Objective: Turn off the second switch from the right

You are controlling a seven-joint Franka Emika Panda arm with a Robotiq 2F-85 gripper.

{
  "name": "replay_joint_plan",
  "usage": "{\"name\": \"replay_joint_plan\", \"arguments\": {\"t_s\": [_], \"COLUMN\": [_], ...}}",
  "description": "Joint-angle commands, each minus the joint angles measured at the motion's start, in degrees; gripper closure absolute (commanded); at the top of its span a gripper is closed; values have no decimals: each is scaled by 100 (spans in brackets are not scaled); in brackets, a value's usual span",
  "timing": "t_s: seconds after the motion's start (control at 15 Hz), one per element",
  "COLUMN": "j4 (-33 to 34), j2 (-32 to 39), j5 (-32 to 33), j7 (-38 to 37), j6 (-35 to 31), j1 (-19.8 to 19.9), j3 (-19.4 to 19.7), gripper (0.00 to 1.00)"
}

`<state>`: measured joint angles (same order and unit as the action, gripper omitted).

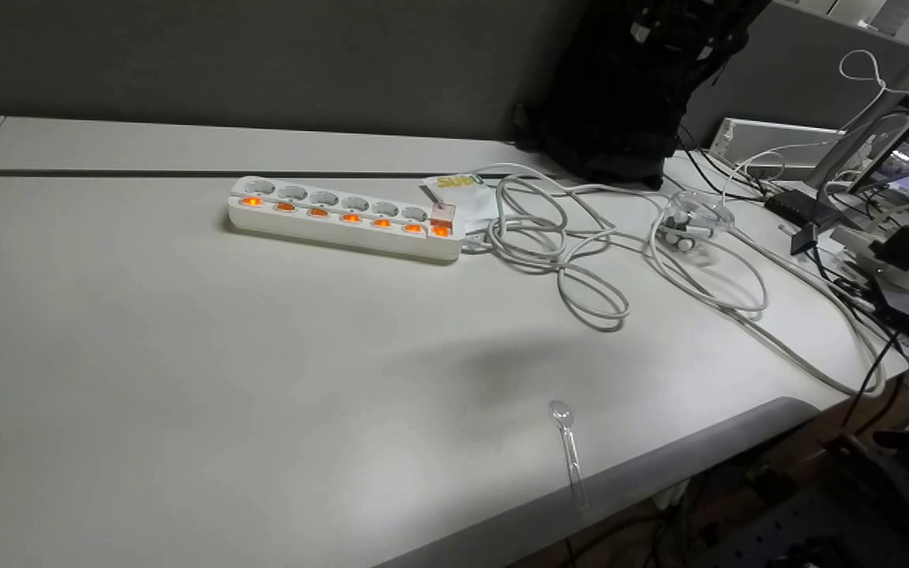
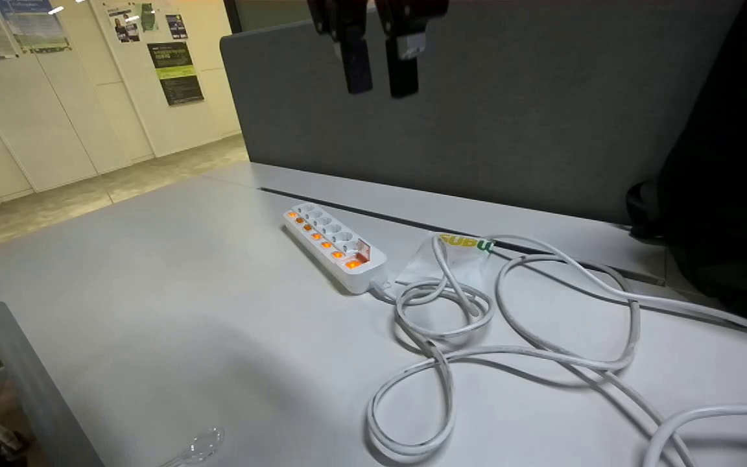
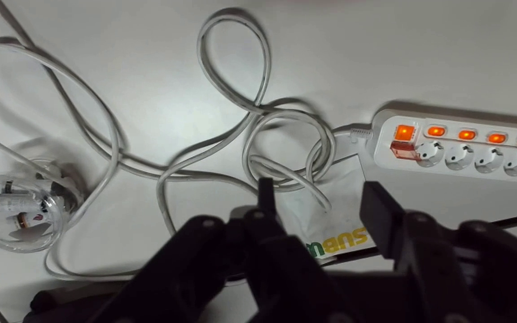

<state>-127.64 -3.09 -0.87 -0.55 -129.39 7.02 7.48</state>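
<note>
Hanging well above the table [image 2: 172,279], the gripper [image 2: 380,83] points its fingers [image 2: 403,72] downward and has them widely parted, with nothing gripped between them. The white power strip [image 1: 344,235] lies flat towards the far side of the table, in front of a dark grey partition [image 1: 226,63], its row of orange switches [image 1: 351,218] on the near side and its sockets [image 1: 355,203] behind them. The second switch from the right [image 1: 413,228] glows orange, just left of the end switch [image 1: 440,232], whose reddish see-through cover [image 1: 443,213] stands raised; farther left, two switches look dimmer than the rest. In the wrist view the fingers stand clear of the strip, and a white wrapper [image 3: 339,220] with yellow and green lettering shows beyond the gap between them. That wrapper lies just right of the strip, partly under the looped pale cord [image 2: 506,349] that runs from the strip's right end. Farther right, a clear container [image 1: 697,205] lets small items show through its wall, and a black bag [image 1: 604,102] rests on the far side, in front of the partition. At the near side lies a clear spoon [image 1: 570,450], the tip of its handle reaching onto the table's grey edge [image 1: 502,536]
</note>
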Motion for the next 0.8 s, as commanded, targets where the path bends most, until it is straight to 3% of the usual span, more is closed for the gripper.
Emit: {"name": "replay_joint_plan", "arguments": {"t_s": [0.0,0.27,0.73], "j4": [102,100,105], "j2": [336,604,966], "j5": [181,182,15], "j7": [-401,-483,-442], "j6": [-199,-361,-423], "j1": [-49,-126,-235], "j3": [-100,-168,-266], "gripper": [75,99,100]}}
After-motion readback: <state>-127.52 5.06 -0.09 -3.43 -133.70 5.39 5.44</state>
